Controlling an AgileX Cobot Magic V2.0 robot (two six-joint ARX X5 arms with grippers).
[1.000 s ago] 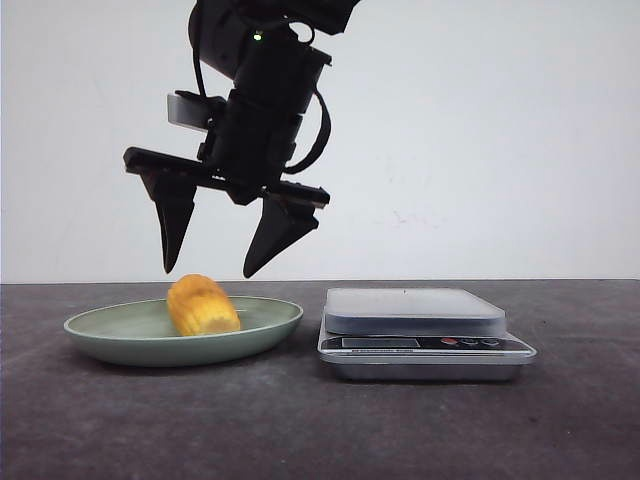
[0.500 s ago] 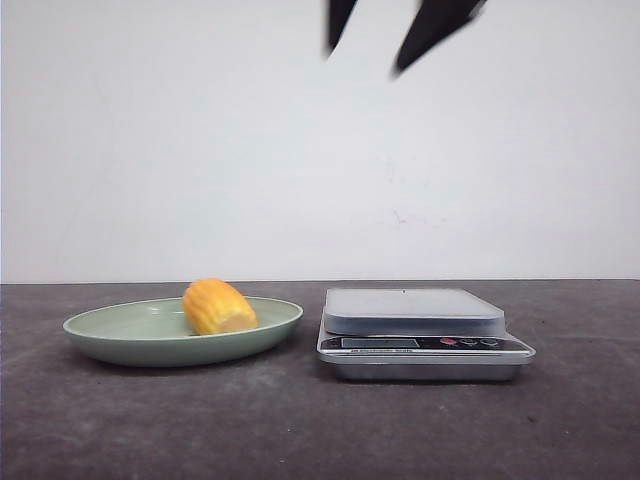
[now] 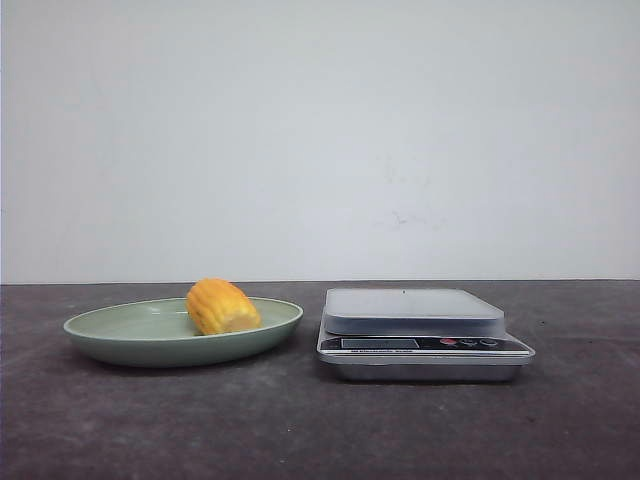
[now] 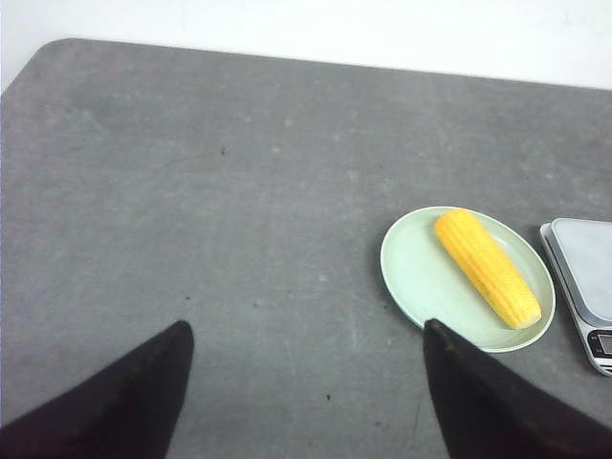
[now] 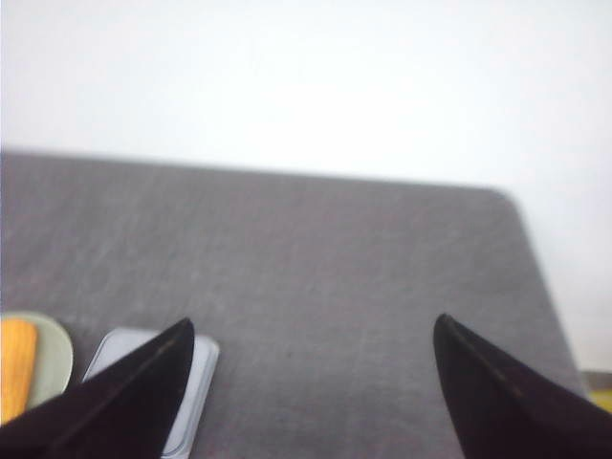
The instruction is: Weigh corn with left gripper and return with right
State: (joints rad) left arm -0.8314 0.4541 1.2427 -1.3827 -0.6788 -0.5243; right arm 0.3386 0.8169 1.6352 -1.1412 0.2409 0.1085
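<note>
The yellow-orange corn (image 3: 222,306) lies in the green plate (image 3: 120,335) at the left of the dark table; seen end-on in the front view it looks stubby. In the left wrist view the corn (image 4: 487,267) shows as a longer cob lying across the plate (image 4: 411,273). My left gripper (image 4: 306,330) is open and empty, high above the bare table beside the plate. My right gripper (image 5: 311,330) is open and empty, high above the table by the scale (image 5: 196,382). Neither gripper shows in the front view.
A silver digital scale (image 3: 420,330) with a flat grey platform stands right of the plate, nothing on it. It shows at the edge of the left wrist view (image 4: 583,277). A white wall stands behind the table.
The black gripper that hung open just above the corn has risen up and to the right, out of the front view. The corn has rolled slightly to the right in the plate.
</note>
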